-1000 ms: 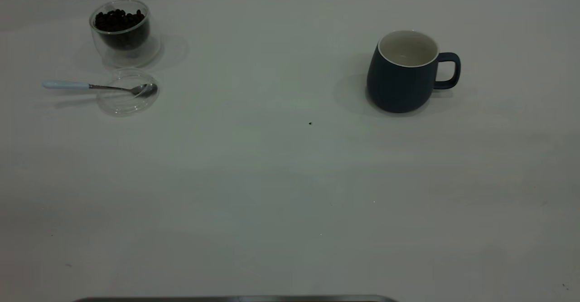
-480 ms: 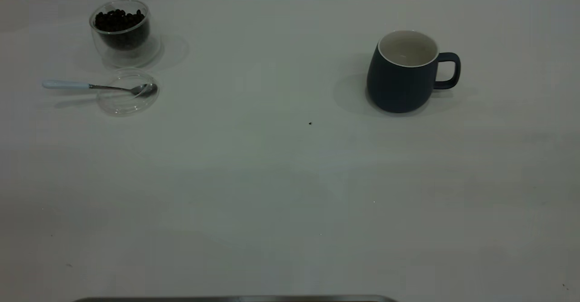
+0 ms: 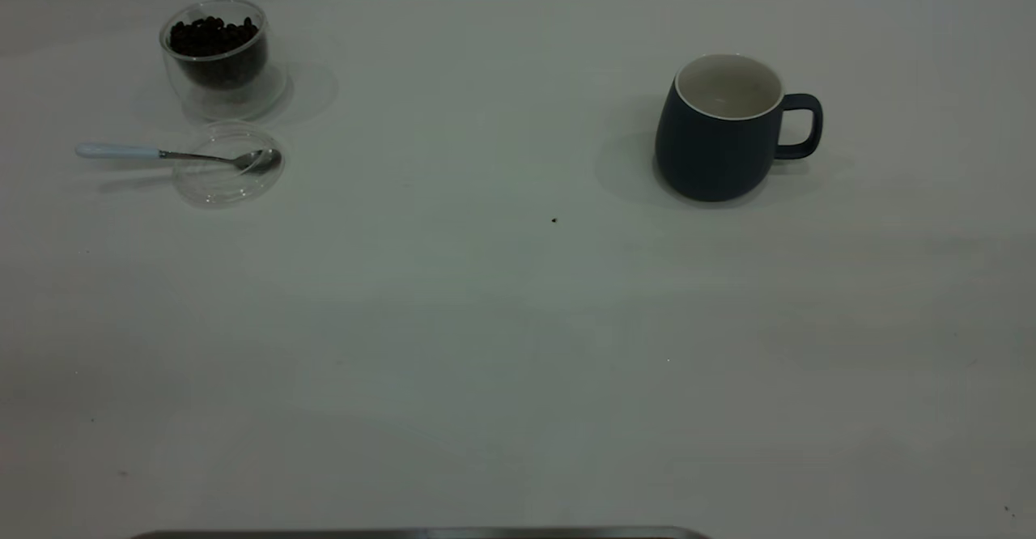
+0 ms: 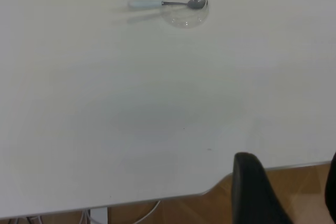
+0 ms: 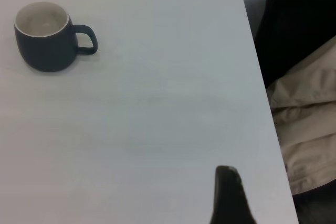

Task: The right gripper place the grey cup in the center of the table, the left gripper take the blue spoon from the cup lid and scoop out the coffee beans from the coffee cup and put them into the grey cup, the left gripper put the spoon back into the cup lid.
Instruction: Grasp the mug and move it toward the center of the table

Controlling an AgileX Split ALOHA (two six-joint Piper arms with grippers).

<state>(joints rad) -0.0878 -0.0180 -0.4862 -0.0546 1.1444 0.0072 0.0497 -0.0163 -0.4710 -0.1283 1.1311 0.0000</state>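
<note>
1. The coffee cup (image 3: 217,55) stands far out on the left side of the desk (image 3: 486,345), toward the back edge, with the coffee beans (image 3: 213,35) heaped inside it.

2. Just in front of it lies the cup lid (image 3: 228,165), flat on the desk. The blue spoon (image 3: 178,154) rests across it with its metal bowl over the lid and its pale handle reaching out past the lid's rim toward the left; its long axis runs side to side.

3. The left end effector (image 4: 286,192) is withdrawn at the near edge of the desk. In its wrist view the spoon and lid sit well apart from it, across a wide stretch of desk. Two dark fingers show with a gap between them, so it looks released and grasps nothing.

4. The middle of the desk holds only a tiny dark speck (image 3: 554,219).

5. The grey cup (image 3: 723,128) stands upright on the right side, its handle pointing further right, away from the centre.

6. The right end effector (image 5: 228,195) hangs back near the desk's right edge, the cup well apart from it; only one finger shows, so I cannot tell its state. It is the nearer arm, and the handle faces its side, which should suit a grasp before carrying the cup leftward to the centre.
</note>
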